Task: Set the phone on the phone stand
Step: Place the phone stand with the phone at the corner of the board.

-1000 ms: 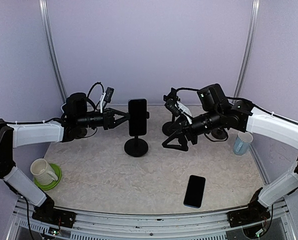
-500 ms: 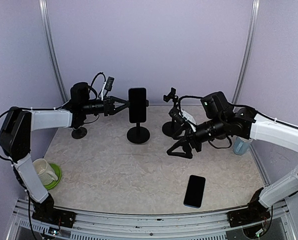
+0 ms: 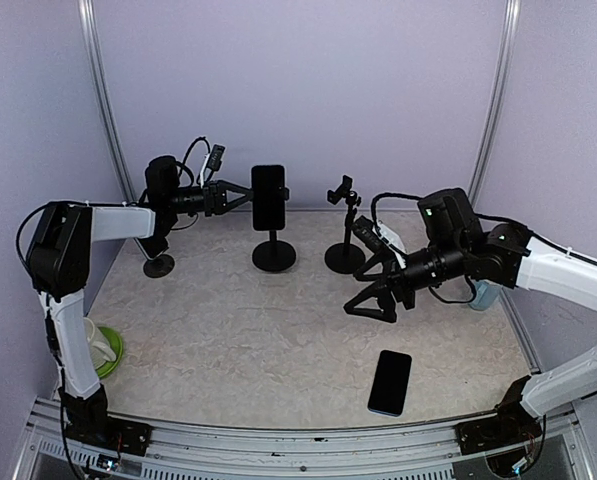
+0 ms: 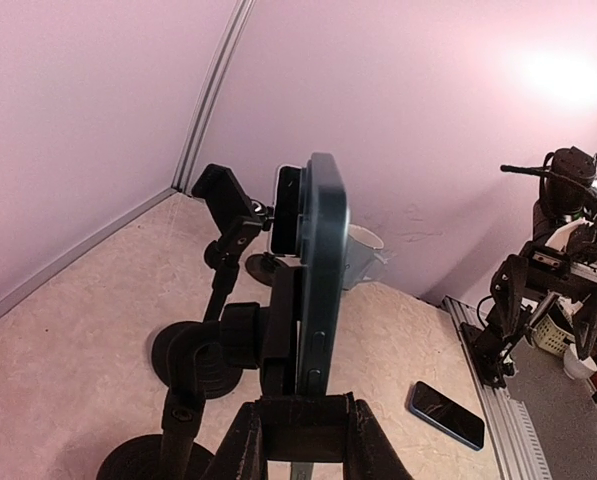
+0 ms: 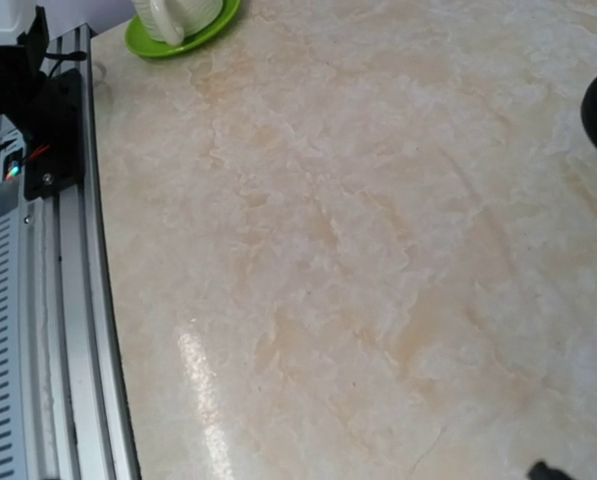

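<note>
A dark phone (image 3: pixel 269 194) stands upright in the holder of a black phone stand (image 3: pixel 274 256) at the back middle of the table. My left gripper (image 3: pixel 246 195) reaches in from the left and is shut on this phone. In the left wrist view the phone (image 4: pixel 321 260) shows edge-on, rising from between my fingers (image 4: pixel 236 450). A second phone (image 3: pixel 389 381) lies flat, screen up, near the front right edge. My right gripper (image 3: pixel 370 306) hangs open above the table, up and left of that flat phone, with nothing in it.
An empty stand (image 3: pixel 346 257) with a small clamp stands right of the first stand. A blue mug (image 3: pixel 485 292) sits behind the right arm. A white mug on a green saucer (image 5: pixel 183 22) is at the front left. A small black base (image 3: pixel 158 265) lies at the back left.
The left gripper has moved back toward the far wall, and the phone and its stand went with it. The right gripper has drifted right and nearer, still open.
</note>
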You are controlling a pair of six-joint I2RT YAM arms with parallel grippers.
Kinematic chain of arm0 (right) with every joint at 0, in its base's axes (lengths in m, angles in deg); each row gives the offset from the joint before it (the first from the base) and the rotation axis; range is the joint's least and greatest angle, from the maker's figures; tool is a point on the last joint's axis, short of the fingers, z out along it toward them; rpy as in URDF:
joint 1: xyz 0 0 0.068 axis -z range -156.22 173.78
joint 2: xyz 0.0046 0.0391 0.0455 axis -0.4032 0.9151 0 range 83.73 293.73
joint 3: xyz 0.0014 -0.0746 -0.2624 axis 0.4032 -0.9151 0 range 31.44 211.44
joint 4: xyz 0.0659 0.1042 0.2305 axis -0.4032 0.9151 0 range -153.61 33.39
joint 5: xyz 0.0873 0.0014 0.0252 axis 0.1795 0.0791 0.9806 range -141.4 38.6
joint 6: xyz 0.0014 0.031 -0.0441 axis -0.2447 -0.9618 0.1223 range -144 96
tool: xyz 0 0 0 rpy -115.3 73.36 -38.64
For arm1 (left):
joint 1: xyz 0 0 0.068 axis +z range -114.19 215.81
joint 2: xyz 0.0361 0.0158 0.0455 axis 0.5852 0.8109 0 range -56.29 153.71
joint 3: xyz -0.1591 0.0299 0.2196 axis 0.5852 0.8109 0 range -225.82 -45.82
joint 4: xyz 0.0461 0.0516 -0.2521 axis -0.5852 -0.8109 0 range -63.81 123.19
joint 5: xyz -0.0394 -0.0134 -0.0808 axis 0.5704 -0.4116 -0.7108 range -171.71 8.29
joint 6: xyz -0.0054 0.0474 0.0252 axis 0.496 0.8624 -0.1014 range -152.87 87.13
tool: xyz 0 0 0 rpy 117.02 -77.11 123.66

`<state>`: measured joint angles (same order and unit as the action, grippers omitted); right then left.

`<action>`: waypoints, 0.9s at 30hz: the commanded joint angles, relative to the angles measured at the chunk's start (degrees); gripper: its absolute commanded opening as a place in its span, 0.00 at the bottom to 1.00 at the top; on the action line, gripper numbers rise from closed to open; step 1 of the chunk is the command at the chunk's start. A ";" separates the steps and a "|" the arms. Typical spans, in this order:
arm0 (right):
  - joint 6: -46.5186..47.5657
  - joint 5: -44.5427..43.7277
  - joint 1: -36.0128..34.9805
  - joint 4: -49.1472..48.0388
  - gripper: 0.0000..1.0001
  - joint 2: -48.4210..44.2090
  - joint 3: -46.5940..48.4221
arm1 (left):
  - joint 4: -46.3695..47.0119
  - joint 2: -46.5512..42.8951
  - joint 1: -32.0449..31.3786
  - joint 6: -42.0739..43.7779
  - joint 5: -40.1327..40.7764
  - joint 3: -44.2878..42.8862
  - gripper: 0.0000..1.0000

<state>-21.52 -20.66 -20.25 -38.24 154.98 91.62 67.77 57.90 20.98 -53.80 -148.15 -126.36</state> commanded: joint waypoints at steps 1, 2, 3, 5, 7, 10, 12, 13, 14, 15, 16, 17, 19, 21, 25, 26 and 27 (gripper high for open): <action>-0.80 -0.47 0.53 -1.02 1.00 -1.11 -0.79 | 11.64 2.24 0.85 -4.68 -3.95 -5.53 0.00; -0.88 -0.36 0.53 -1.01 1.00 -1.15 -0.86 | 12.80 3.05 2.50 -5.81 -4.35 -6.35 0.00; -0.90 -0.31 0.54 -1.06 1.00 -1.19 -0.87 | 13.60 3.96 2.83 -6.85 -4.89 -7.30 0.00; -0.98 -0.37 0.53 -1.07 1.00 -1.12 -1.00 | 14.45 6.11 3.31 -7.99 -5.80 -10.03 0.00; -1.06 -0.50 0.57 -1.02 1.00 -1.04 -0.90 | 14.65 8.24 3.69 -9.14 -6.48 -12.78 0.00; -1.12 -0.60 0.53 -0.81 1.00 -0.93 -0.85 | 15.50 11.17 4.01 -11.29 -7.24 -16.15 0.00; -1.08 -0.72 0.52 -0.52 1.00 -0.83 -0.77 | 16.19 12.61 4.15 -12.20 -7.63 -17.65 0.00; -1.07 -0.81 0.52 -0.52 1.00 -0.91 -0.75 | 16.36 13.35 4.27 -12.33 -7.64 -18.29 0.00; -1.07 -0.81 0.52 -0.50 1.00 -0.93 -0.83 | 16.34 14.15 4.32 -12.58 -7.66 -19.00 0.00; -1.07 -0.81 0.52 -0.43 1.00 -1.01 -0.84 | 16.46 14.75 4.40 -12.94 -7.70 -19.66 0.00; -1.07 -0.79 0.59 -0.48 1.00 -1.06 -0.93 | 16.63 15.39 4.45 -13.25 -7.86 -20.12 0.00; -1.12 -0.77 0.53 -0.49 1.00 -1.08 -0.99 | 16.84 15.89 4.50 -13.43 -7.90 -20.54 0.00; -1.16 -0.77 0.54 -0.43 1.00 -1.18 -1.06 | 17.06 16.94 4.67 -13.53 -7.76 -20.95 0.00; -1.16 -0.72 0.53 -0.40 1.00 -1.32 -1.24 | 17.02 17.87 4.77 -13.81 -7.83 -21.59 0.00; -1.25 -0.60 0.54 -0.62 1.00 -1.71 -1.77 | 17.10 19.04 5.05 -14.24 -7.98 -22.14 0.00; -1.29 -0.55 0.53 -0.63 1.00 -1.79 -1.84 | 17.15 19.13 5.07 -14.17 -7.91 -21.98 0.00; -1.33 -0.49 0.53 -0.71 1.00 -1.81 -1.94 | 17.10 19.20 5.14 -14.05 -7.86 -21.88 0.00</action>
<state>-22.22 -21.03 -20.25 -38.18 154.74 90.61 78.99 77.81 25.47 -67.44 -156.13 -144.98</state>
